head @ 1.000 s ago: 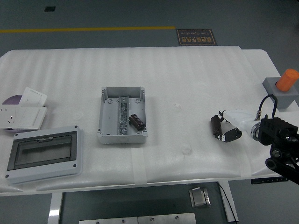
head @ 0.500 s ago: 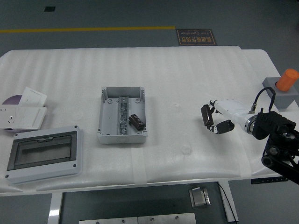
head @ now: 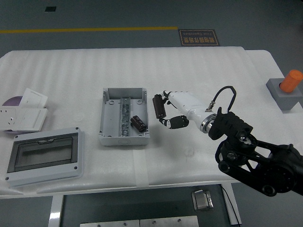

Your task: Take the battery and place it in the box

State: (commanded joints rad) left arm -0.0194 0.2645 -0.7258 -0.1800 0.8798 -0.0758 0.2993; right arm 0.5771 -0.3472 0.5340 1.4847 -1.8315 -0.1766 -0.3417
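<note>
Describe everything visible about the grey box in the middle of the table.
The box is a grey, rectangular, open-topped case, plastic by its look, lying flat on the white table. Its corners have screw posts, and a metal strip runs down its middle. One dark battery lies inside, right of the strip, at an angle. The right hand holds a second battery upright just beyond the box's right wall, not visibly touching it.

Workshop: floor line point(head: 90, 30), electrical enclosures point(head: 124, 116).
</note>
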